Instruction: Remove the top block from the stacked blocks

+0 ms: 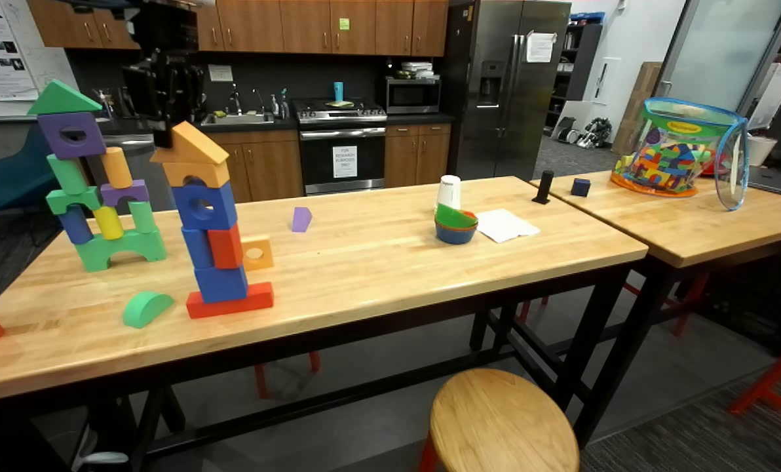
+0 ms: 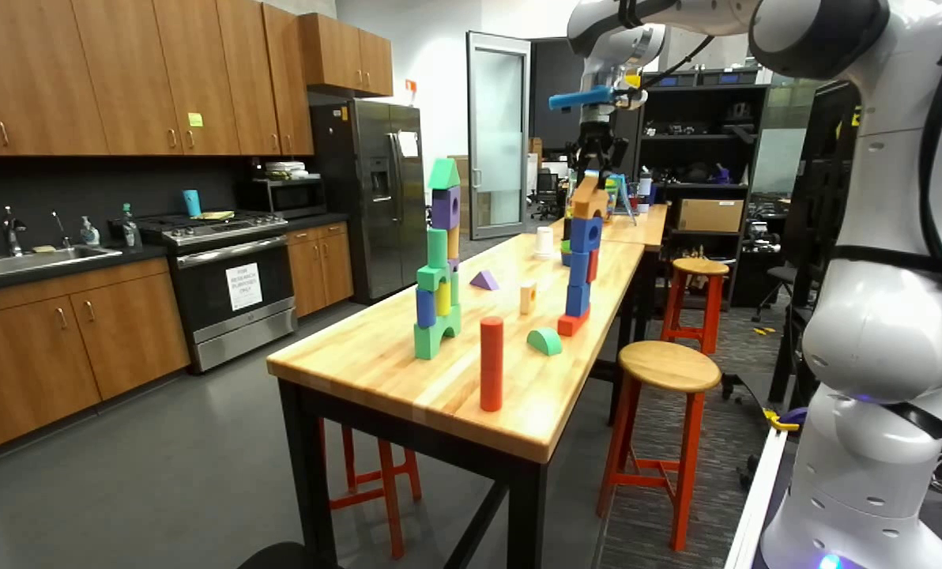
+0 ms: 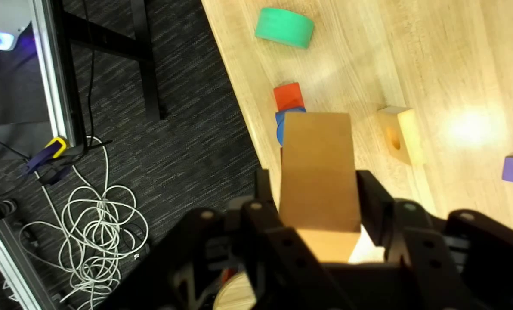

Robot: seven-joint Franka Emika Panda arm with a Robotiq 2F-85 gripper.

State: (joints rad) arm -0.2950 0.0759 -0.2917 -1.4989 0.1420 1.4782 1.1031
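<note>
My claw (image 3: 316, 189) straddles the top block (image 1: 197, 145), an orange-yellow triangular piece crowning the stacked blocks (image 1: 213, 221) near the edge of a wooden worktop (image 1: 364, 262). In the wrist view my black fingers (image 3: 375, 200) stand on either side of it; whether they are clamped on it or merely flanking it, I cannot tell. In both exterior views the piece sits atop an orange-yellow arch (image 1: 217, 176), with my claw pointing down at it. Below the arch come a blue block with a round hole (image 1: 225, 206), a blue block (image 1: 197, 249) and a red block (image 1: 225, 248) side by side, a lower blue block (image 1: 220, 284), and a flat red base (image 1: 233, 307) on the worktop. Near the tower, an orange-yellow block with a hole (image 1: 266, 255) stands on edge; a green half-round (image 1: 148, 309) lies by the base, and a purple block (image 1: 301, 219) rests farther off. Apart from the tower rises a wider structure (image 1: 79, 198) of green, purple, blue and yellow pieces, capped by a green triangle (image 1: 65, 101). In an exterior view, a red cylinder (image 2: 491, 363) stands upright near the worktop's end; toward the opposite end are a white cup (image 1: 449, 190), nested bowls (image 1: 456, 234) and a white paper (image 1: 508, 226).
</note>
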